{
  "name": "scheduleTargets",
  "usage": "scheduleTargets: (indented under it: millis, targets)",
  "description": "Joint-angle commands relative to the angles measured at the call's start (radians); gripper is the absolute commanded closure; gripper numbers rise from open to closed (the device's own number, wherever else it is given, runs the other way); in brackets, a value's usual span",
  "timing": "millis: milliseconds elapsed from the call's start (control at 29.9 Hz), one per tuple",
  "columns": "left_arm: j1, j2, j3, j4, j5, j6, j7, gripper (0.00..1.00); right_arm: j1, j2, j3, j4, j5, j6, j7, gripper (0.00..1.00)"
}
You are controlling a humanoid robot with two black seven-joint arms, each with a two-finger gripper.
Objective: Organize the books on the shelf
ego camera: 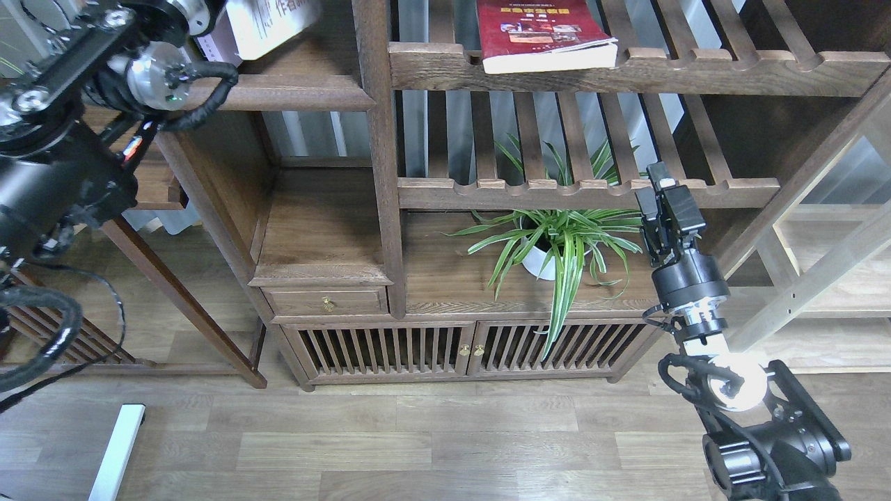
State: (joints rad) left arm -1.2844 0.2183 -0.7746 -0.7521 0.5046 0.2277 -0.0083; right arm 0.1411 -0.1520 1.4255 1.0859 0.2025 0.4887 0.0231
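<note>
Bookcase (379, 174) fills the view, walnut-brown, w/ slatted shelves on the right side and solid plank shelves on the left.

Solid shelf (278, 94) w/ thick moulded front edge sits top left. On it, cut off by the top edge: large white book (271, 24) w/ blue characters, tilted, and a pale lavender book (212, 49) just beside/under it on the left. Can't tell how many more are behind my arm.

Dark red book (539, 31) w/ yellow title lies flat on the upper slatted shelf (626, 69), right of the central post, page edge facing me and slightly overhanging the front rail. Well apart from the white and lavender pair.

L arm (83, 125) comes in from the left edge, reaches up to the top left corner. Its far end runs out of frame by the white book; L gripper not visible, so no read on its state or on whether it touches the book.

R gripper (661, 188) pointing up, in front of the lower slatted rail (592, 191), at the right of the potted plant (557, 243). Holds nothing. Fingers seen dark and near edge-on, can't tell if parted or closed.

Plant stands in a white pot on the cabinet top (452, 278). Drawer (327, 303) and slatted doors (459, 348) below. Wood floor (418, 431).
</note>
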Motion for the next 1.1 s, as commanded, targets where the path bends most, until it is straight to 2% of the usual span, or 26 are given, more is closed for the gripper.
scheduleTargets:
  millis: [0, 267, 468, 903, 970, 1070]
  targets:
    - [-0.006, -0.004, 0.000, 0.046, -0.003, -0.004, -0.004, 1.00, 0.000, 0.000, 0.007, 0.000, 0.009, 0.000, 0.000, 0.28]
    - [-0.023, -0.019, 0.006, 0.120, -0.009, -0.016, -0.015, 1.00, 0.000, -0.001, 0.007, 0.000, 0.014, 0.000, 0.000, 0.28]
    - [-0.032, -0.054, 0.011, 0.163, -0.012, -0.041, -0.067, 1.00, 0.000, -0.001, 0.007, -0.001, 0.014, 0.000, 0.000, 0.28]
    - [-0.047, -0.079, 0.024, 0.161, -0.012, -0.036, -0.071, 0.96, 0.000, -0.014, 0.016, -0.001, 0.028, 0.000, 0.000, 0.28]
    - [-0.049, -0.079, 0.034, 0.161, -0.012, -0.037, -0.084, 0.95, 0.000, -0.014, 0.016, -0.001, 0.028, 0.000, 0.000, 0.28]
    - [-0.046, -0.079, 0.043, 0.161, -0.012, -0.036, -0.133, 0.96, -0.001, -0.014, 0.019, -0.001, 0.028, 0.000, 0.000, 0.28]
